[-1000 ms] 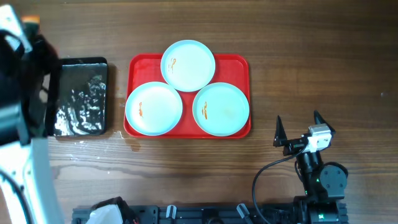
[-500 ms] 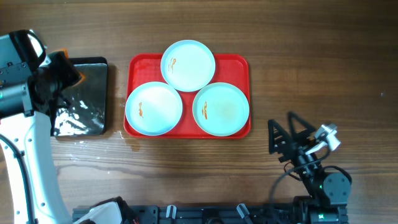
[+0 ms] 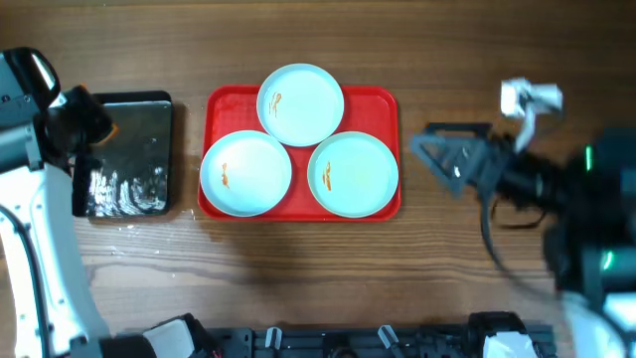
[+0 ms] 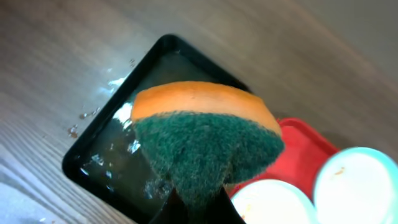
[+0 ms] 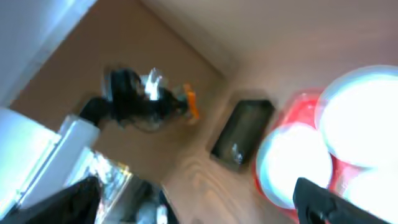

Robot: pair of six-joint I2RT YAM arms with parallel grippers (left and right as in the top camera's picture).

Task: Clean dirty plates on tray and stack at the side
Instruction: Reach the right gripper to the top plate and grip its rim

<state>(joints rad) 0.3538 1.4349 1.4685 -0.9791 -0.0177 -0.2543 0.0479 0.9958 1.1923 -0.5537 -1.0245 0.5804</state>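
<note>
wiping looks barely begun: your left jaws pinch the sponge (image 4: pixel 205 140) over the wet black tray (image 3: pixel 149 99), and your right jaws gape wide just beside the red tray (image 3: pixel 383 104), where all three smeared plates (image 3: pixel 245 174) lie. next, reach your right gripper to a plate and grasp it.

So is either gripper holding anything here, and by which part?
Left gripper pinches the sponge by its lower green end; right gripper is open, empty.
</note>
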